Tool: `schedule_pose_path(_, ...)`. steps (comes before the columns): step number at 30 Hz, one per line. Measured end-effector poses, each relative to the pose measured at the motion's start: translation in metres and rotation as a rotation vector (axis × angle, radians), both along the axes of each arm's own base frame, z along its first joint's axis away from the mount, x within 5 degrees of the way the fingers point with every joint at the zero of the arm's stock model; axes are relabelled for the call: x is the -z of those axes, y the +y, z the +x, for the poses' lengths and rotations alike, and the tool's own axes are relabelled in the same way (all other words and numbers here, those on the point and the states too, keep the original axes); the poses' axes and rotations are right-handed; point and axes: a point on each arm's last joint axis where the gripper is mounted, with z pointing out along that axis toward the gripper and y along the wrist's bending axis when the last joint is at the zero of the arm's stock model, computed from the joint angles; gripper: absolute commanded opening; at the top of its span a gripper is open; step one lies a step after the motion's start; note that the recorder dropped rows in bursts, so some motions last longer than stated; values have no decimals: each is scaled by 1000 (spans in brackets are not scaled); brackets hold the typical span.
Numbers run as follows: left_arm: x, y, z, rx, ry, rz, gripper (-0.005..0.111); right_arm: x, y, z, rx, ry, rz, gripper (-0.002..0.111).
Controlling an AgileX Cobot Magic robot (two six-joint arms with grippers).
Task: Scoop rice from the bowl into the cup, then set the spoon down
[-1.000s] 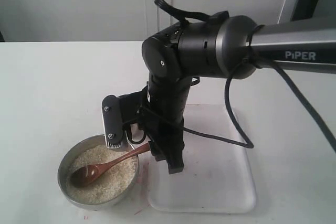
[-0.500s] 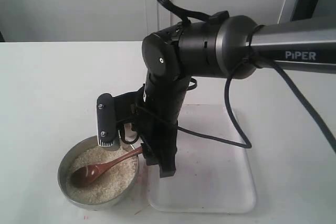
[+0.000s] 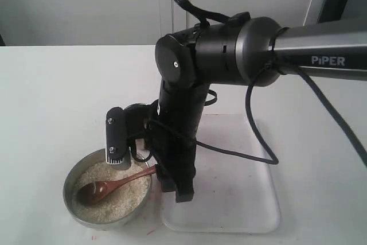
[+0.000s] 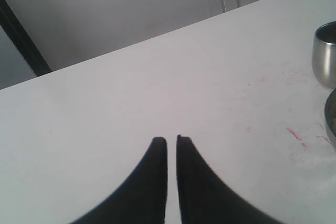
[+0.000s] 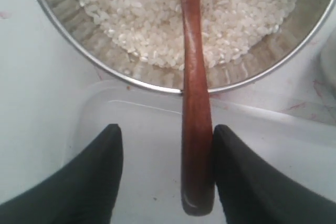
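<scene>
I am on the grasp. The right gripper [image 5: 167, 129] hangs released over the spoon [image 5: 195, 103], its fingers [image 5: 102, 171] spread to either side of the handle. The handle is not centred. It sits against one finger, or just beside it, with a wide gap to the other.

I judge the close should be slow, so the far finger sweeps in without rolling the handle off the rim. I would also bite squarely across the handle. It is slim, rounded and glossy, and a skewed grip so near its end could let the scoop swing.

In the exterior view the bowl [image 5: 86, 38] sits at the lower left of the frame. The spoon lies across it, with the scoop down in the rice [image 5: 147, 19] and the handle leaning over the rim towards the clear plastic tray [image 3: 241, 210].

The bowl is brushed steel, round and shallow. The rice is dry, loose, off-white grain, which should give way easily. The spoon is dark reddish-brown wood.

The cup [image 4: 325, 59] shows best in the left wrist view, a shiny steel tumbler standing on the white surface [image 4: 131, 93] near the bowl's edge. The left gripper [image 4: 171, 140] idles there with its fingers drawn almost together and nothing between them.
</scene>
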Motion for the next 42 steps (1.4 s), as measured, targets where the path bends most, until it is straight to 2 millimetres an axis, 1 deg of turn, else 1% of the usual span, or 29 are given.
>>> schedule_pose_path(6,0,0,0,0,0,0,14,0,0,-3,6,37,1,37)
schedule_pose_path(11,0,0,0,0,0,0,14,-1,4,-1,22,16,44,36)
schedule_pose_path(17,0,0,0,0,0,0,14,0,5,0,26,6,51,36)
schedule_pose_path(20,0,0,0,0,0,0,14,11,6,2,32,27,31,36)
schedule_pose_path(21,0,0,0,0,0,0,14,15,6,3,35,34,25,33)
schedule_pose_path(24,0,0,0,0,0,0,14,17,7,4,35,30,25,23)
schedule_pose_path(29,0,0,0,0,0,0,14,17,6,5,52,24,22,1)
schedule_pose_path(32,0,0,0,0,0,0,14,17,4,6,67,10,0,0)
schedule_pose_path(35,0,0,0,0,0,0,14,9,0,5,59,-9,-25,0)
schedule_pose_path(37,0,0,0,0,0,0,14,0,-3,2,62,-18,-23,0)
schedule_pose_path(40,0,0,0,0,0,0,14,-24,-7,-4,116,-42,12,0)
schedule_pose_path(42,0,0,0,0,0,0,14,-42,-11,-10,206,-41,48,0)
